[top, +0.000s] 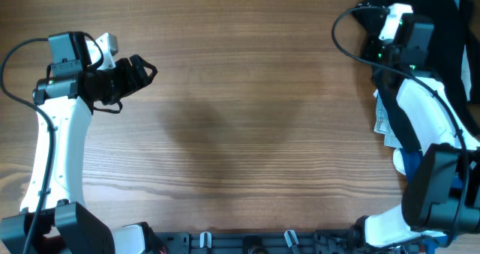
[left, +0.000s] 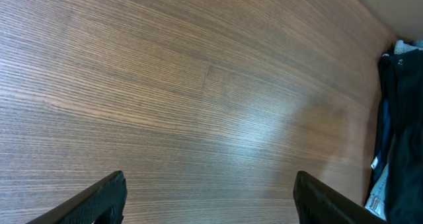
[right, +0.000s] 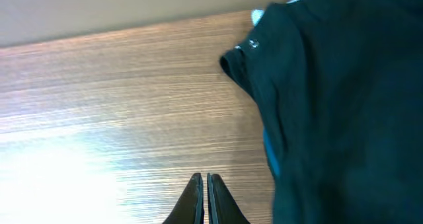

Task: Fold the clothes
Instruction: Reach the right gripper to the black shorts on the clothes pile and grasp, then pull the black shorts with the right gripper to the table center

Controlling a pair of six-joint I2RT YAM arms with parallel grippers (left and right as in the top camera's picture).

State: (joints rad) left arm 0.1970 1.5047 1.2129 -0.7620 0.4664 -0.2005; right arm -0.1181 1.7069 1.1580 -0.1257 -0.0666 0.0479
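The black shorts [top: 448, 37] are found at the far right edge of the counter [top: 247, 127], bunched in a heap with other cloth and not yet spread out. The heap is stretched along that edge, from the back corner toward the front. The right tool [right: 203, 179] is seen fully closed, its two fingers pressed together with nothing between them. It is held over bare wood, and the dark cloth lies just beside it, to the right in its wrist view. The left tool [top: 144, 71] is placed at the opposite side of the counter, well apart from the cloth. Its fingers are spread wide and nothing is held by them. It is judged that the right arm is much the nearer one. Its tool must be opened before the shorts can be taken and drawn toward the middle.
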